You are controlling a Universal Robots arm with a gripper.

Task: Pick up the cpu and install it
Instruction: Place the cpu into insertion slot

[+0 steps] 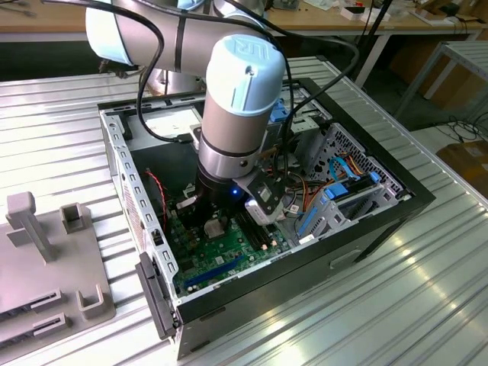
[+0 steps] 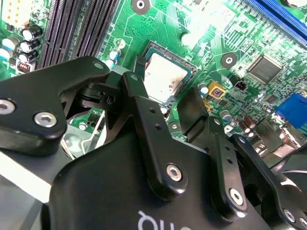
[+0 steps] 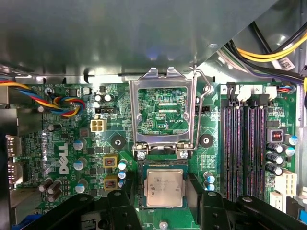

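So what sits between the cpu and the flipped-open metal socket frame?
A hinge strip with two screws, between cpu and socket frame, in the first wrist view.

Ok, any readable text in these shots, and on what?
Some I can quote letter for letter.
Flat green motherboard: large white maker's logo, reading "DELL"; white silkscreen codes mostly too fine to read.
Small square silver-topped cpu: faint engraving, unreadable.
Black gripper, second wrist view: white lettering on its body, cut off at the edge.
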